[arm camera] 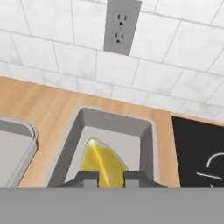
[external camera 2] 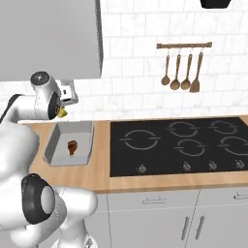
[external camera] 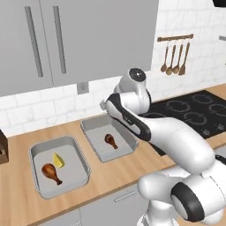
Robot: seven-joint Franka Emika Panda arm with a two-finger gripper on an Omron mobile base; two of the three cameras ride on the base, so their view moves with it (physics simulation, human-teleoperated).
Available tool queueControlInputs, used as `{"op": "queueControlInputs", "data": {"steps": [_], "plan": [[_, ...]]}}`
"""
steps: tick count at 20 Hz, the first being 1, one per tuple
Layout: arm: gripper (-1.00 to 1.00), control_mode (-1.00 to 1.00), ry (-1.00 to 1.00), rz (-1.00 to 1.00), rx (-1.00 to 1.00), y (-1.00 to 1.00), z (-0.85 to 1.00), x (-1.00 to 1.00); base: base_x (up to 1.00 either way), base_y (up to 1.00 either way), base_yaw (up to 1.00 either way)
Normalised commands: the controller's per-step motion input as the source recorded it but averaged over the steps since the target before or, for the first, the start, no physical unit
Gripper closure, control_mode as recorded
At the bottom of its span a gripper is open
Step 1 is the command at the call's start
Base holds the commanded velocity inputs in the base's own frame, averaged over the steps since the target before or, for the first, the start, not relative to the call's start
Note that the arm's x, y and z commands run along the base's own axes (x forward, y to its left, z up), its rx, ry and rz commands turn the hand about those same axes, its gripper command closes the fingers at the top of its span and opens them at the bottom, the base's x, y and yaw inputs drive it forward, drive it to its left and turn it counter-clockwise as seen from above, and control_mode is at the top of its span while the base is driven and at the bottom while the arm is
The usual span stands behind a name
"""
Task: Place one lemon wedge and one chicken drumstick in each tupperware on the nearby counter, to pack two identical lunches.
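- Looking from the left base camera first: two grey tupperware trays sat side by side on the wooden counter (external camera: 110,176). The left tray (external camera: 58,171) had a chicken drumstick (external camera: 51,173) in it with a lemon wedge (external camera: 58,160) just beside it, toward the back wall. The right tray (external camera: 108,137) had a drumstick (external camera: 111,141) of its own and no lemon that I could see. The white arm (external camera: 172,141) swept up from the lower right and bent over the right tray's far side, next to the black cooktop (external camera: 194,110). The claw itself was tucked behind the arm here, so I couldn't make it out from this side.
- From the right base camera: the right tray (external camera 2: 69,143) sat just left of the cooktop (external camera 2: 179,145), its drumstick (external camera 2: 72,147) lying near the middle. A bit of yellow, the second lemon wedge (external camera 2: 62,113), poked out under the arm's wrist, up in the air over the tray's back end. Wooden spoons (external camera 2: 181,72) hung on a rail on the tiled wall.
- From the hand camera: the claw (arm camera: 110,176) was pressed together on the second lemon wedge (arm camera: 101,161), one dark fingertip (arm camera: 88,177) on each side of the yellow piece. It was pointed down at the right tray (arm camera: 109,127), and the wedge covered most of the tray floor in the shot. A corner of the left tray (arm camera: 19,144) showed at the left edge, the cooktop (arm camera: 199,153) at the right, and a wall outlet (arm camera: 121,26) up top on the tiles.
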Motion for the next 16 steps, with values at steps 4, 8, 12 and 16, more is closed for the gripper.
{"op": "queueControlInputs", "data": {"steps": [4,8,12,16], "plan": [[1.00,-1.00,0.06,0.01,-0.01,0.42,-1.00,1.00,0.00,0.00,0.00],[1.00,-1.00,0.03,0.00,-0.04,0.40,-0.98,0.76,0.00,0.00,0.00],[1.00,-1.00,-0.02,0.00,-0.03,0.11,-0.78,0.00,0.00,0.00,0.00],[1.00,-1.00,0.00,0.00,0.00,0.08,-0.50,0.20,0.00,0.00,0.00]]}}
